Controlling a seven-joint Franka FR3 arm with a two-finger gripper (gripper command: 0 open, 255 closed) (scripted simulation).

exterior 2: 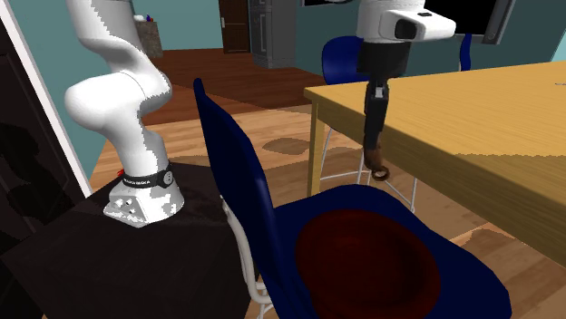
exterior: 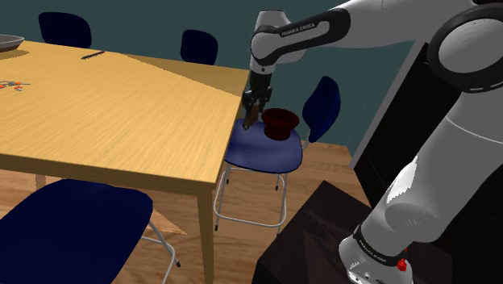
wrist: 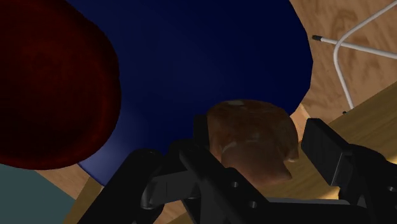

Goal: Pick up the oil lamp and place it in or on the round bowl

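A brown oil lamp (wrist: 251, 137) sits clasped between my black fingers, so my gripper (wrist: 254, 156) is shut on it. In the shoulder view the gripper (exterior: 252, 106) holds the lamp (exterior: 251, 121) just over the table-side edge of a blue chair seat (exterior: 262, 152). The round dark red bowl (exterior: 280, 123) stands on that seat, close beside the lamp toward the shoulder view's right. From the second exterior view the bowl (exterior 2: 367, 258) is near and the lamp (exterior 2: 379, 167) hangs behind it under the gripper (exterior 2: 376, 145). Through the wrist camera the bowl (wrist: 44, 83) lies off to one side of the fingers.
A wooden table (exterior: 105, 105) has its corner right beside the chair seat. More blue chairs (exterior: 72, 222) stand around it, and the held chair's backrest (exterior 2: 236, 172) rises between bowl and stand (exterior: 314, 234). White chair legs (wrist: 350, 57) show over the wood floor.
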